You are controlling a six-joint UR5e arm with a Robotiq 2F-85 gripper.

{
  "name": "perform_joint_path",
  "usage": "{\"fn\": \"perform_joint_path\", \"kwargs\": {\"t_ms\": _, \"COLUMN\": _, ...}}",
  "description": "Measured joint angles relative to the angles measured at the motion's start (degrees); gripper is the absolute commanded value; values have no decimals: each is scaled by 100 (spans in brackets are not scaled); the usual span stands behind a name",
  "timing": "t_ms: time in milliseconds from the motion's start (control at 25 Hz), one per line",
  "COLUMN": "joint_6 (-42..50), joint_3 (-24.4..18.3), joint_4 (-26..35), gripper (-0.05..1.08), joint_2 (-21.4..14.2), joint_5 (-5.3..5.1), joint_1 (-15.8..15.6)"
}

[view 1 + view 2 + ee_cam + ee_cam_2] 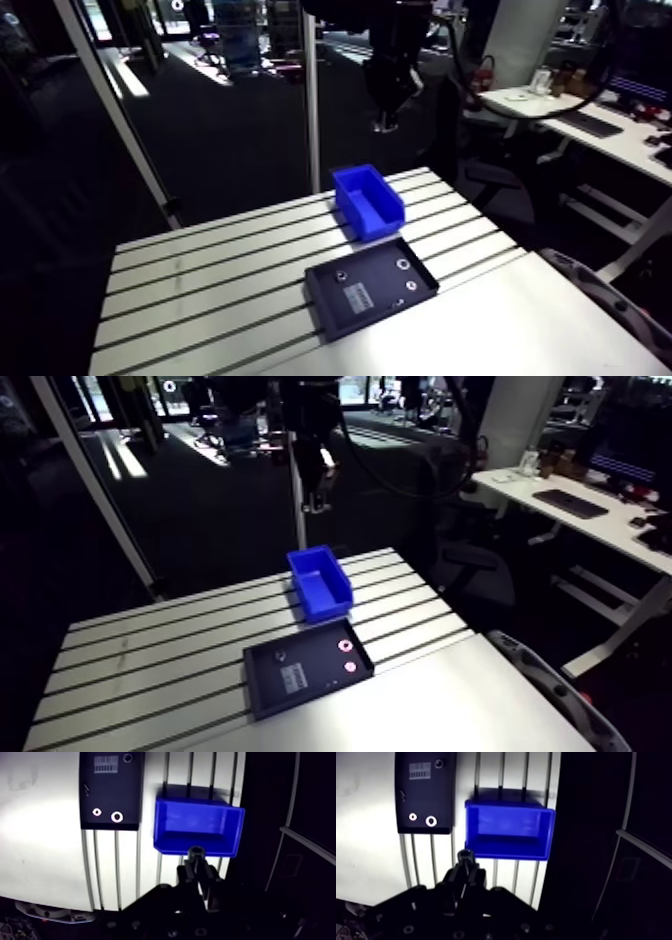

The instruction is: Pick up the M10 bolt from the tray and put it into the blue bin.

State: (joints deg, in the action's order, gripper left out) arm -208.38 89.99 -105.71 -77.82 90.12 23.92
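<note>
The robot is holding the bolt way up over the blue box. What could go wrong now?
1. In the wrist view the M10 bolt, pinched at the tips of the fingers, sits over one wall of the blue bin, not its middle; released now, it might clip the rim and miss.
2. In the arm view the gripper hangs high above the bin, so a dropped bolt may bounce out.

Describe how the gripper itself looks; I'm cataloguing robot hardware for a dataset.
The gripper is black: a broad matte housing dotted with round screw heads, narrowing to two slim dark fingers. In the arm view the wrist above it looks equally dark; no markings are legible.
</note>
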Motion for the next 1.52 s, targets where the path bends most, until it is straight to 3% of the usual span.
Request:
{"fn": "perform_joint_path", "kwargs": {"t_ms": 240, "joint_6": -23, "joint_3": -37, "joint_4": -297, "gripper": 106, "joint_2": 349, "joint_5": 67, "joint_1": -25}}
{"fn": "perform_joint_path", "kwargs": {"t_ms": 960, "joint_6": 218, "joint_3": -57, "joint_4": -610, "gripper": 106, "joint_2": 1087, "joint_5": 115, "joint_1": -49}}
{"fn": "perform_joint_path", "kwargs": {"t_ms": 1360, "joint_6": 525, "joint_3": -41, "joint_4": -841, "gripper": 106, "joint_2": 1489, "joint_5": 206, "joint_1": -146}}
{"fn": "perform_joint_path", "kwargs": {"t_ms": 1520, "joint_6": 681, "joint_3": -51, "joint_4": -991, "gripper": 106, "joint_2": 1671, "joint_5": 299, "joint_1": -246}}
